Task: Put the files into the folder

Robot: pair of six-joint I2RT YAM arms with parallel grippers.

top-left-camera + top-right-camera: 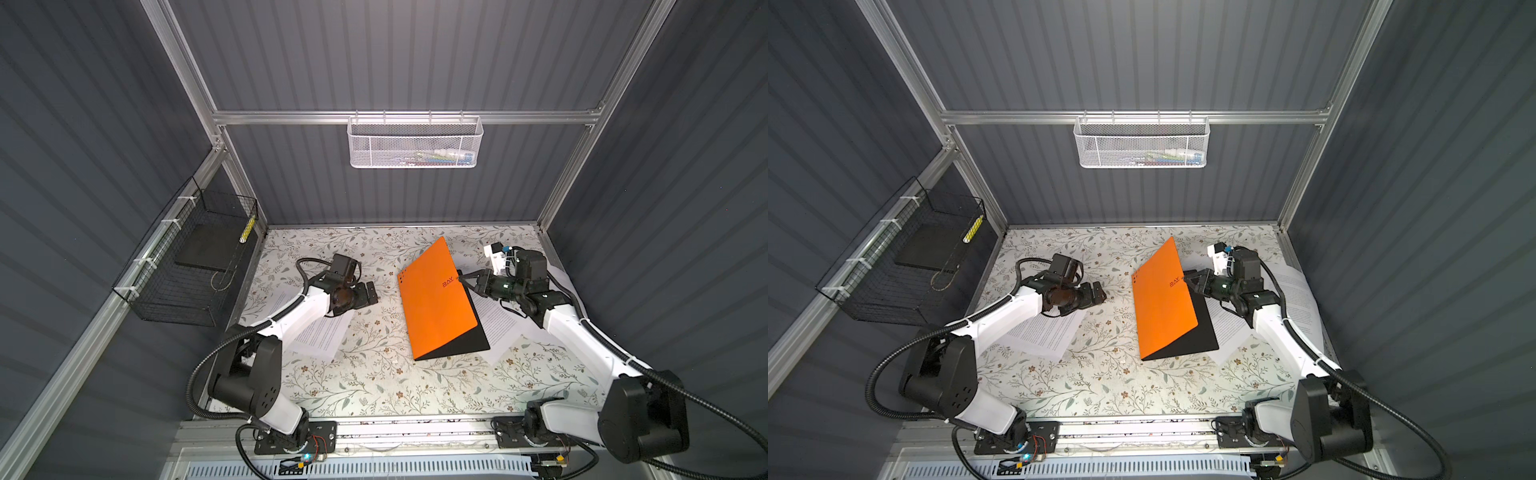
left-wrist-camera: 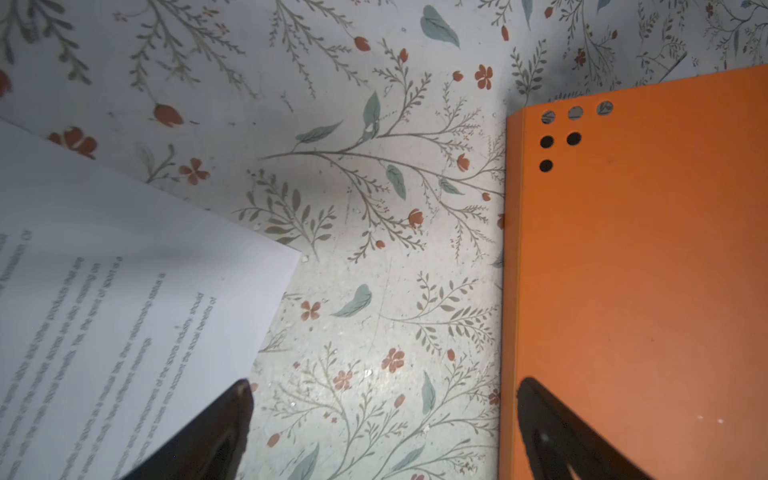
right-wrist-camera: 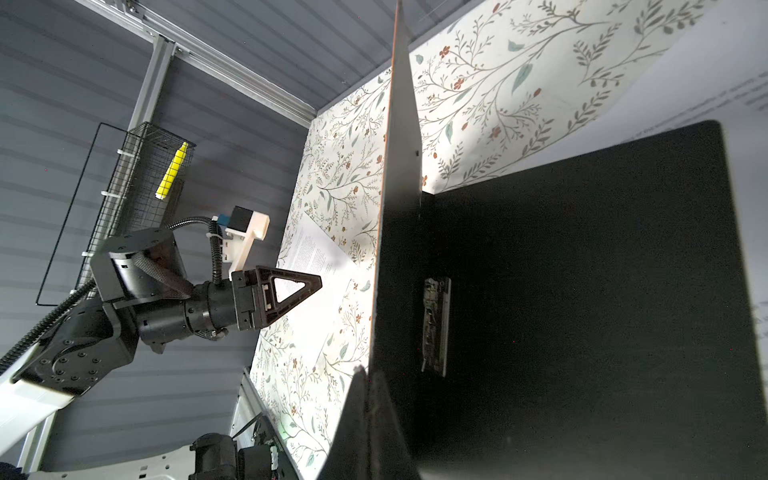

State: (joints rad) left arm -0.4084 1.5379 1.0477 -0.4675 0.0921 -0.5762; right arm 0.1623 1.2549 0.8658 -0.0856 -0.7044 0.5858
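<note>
The orange folder (image 1: 436, 299) (image 1: 1163, 303) lies right of centre, its cover raised at an angle over the black inside (image 3: 582, 291) with the metal clip (image 3: 434, 324). My right gripper (image 1: 461, 279) (image 1: 1188, 277) (image 3: 368, 374) is shut on the raised cover's free edge. My left gripper (image 1: 370, 293) (image 1: 1098, 295) (image 2: 382, 386) hangs open above bare table, between the folder's spine (image 2: 513, 270) and one of the files (image 1: 322, 336) (image 2: 104, 291). More files (image 1: 496, 320) (image 1: 1227, 328) lie right of the folder, partly under it and under my right arm.
A black wire basket (image 1: 195, 266) on the left wall holds a dark grey slab (image 1: 208, 247) and a yellow marker (image 1: 248, 230). A white mesh basket (image 1: 415, 143) hangs on the back rail. Grey walls enclose the floral table (image 1: 374, 382).
</note>
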